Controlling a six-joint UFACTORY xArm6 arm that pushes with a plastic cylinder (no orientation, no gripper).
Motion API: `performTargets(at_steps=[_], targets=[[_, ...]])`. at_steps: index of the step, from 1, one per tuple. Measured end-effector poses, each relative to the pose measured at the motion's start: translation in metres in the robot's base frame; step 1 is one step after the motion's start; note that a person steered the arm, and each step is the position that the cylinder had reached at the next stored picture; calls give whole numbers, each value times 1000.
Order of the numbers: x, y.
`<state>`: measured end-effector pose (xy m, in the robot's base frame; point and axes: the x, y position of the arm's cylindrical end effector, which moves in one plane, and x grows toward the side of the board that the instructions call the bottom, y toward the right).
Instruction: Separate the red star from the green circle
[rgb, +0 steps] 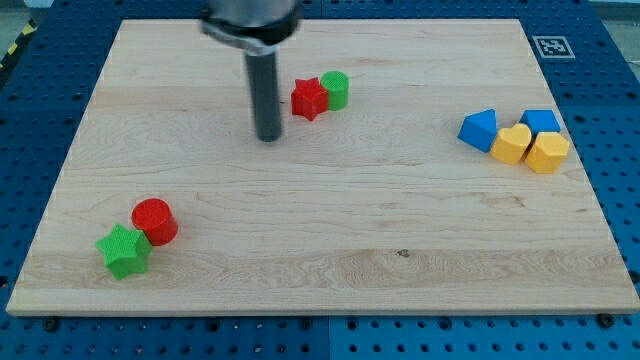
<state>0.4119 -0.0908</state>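
Camera view puts my tip (268, 138) on the tabletop (330, 250), just to the view's left of the red star (309, 98) and a little lower than it in the picture, with a narrow strip of bare wood between. This arm carries no fingers, so there is nothing to be wide, narrow or holding; the rod alone does the work.

The red star lies near the view's top, left of centre, and the green circle (336, 90) touches its right side, sitting a shade higher. That contact is the main hazard. My tip stands on the far side of the star from the circle, so a straight push toward the view's right would likely drive the star into the circle and carry both along together, leaving them as joined as they are now. A push would do better coming from above or below the star, or into the seam between the two.

A glancing push on one of the star's points could also spin it instead of sliding it, so that it stays against the circle. Both blocks lie near the tabletop's top edge, so a hard shove upward in the view risks running one off the wood.

Well apart, at the view's lower left, a red cylinder (155, 221) touches a green star (124, 251); at the right, two blue blocks (480, 130) and two yellow blocks (547, 152) cluster together. Their matching colours invite mistaking the wrong pair for the task's.
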Motion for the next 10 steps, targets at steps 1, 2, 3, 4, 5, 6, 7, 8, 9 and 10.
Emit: performTargets(at_steps=[1, 2, 3, 4, 5, 6, 7, 8, 9, 10], targets=[[-68, -33], [-117, 5], [-107, 55], [-96, 80], [-70, 82], [-35, 90], [-12, 90], [17, 90], [22, 88], [-3, 78]])
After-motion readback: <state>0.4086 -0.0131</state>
